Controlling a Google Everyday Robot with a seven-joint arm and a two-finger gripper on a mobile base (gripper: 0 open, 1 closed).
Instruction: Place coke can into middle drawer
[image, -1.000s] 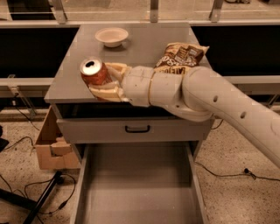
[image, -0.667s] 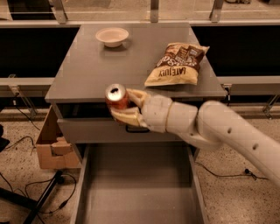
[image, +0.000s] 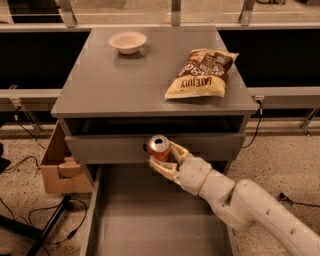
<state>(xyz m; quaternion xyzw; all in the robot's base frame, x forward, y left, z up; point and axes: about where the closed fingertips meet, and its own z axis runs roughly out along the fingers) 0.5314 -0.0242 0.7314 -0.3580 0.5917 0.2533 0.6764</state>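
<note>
The coke can (image: 159, 148), red with a silver top, is held upright in my gripper (image: 166, 158), whose cream fingers are shut around it. The can hangs in front of the closed upper drawer front, just above the back edge of the middle drawer (image: 150, 225). That drawer is pulled out wide, with a plain grey floor and thin side walls. My white arm (image: 250, 210) reaches in from the lower right over the drawer's right side.
A tan chip bag (image: 202, 74) and a small white bowl (image: 127, 42) lie on the grey cabinet top (image: 110, 85). A cardboard box (image: 60, 167) stands on the floor at the left, with cables and a black stand leg nearby.
The gripper with the can has moved down and to the right, from the cabinet top's front left edge to in front of the upper drawer front, above the open drawer.
</note>
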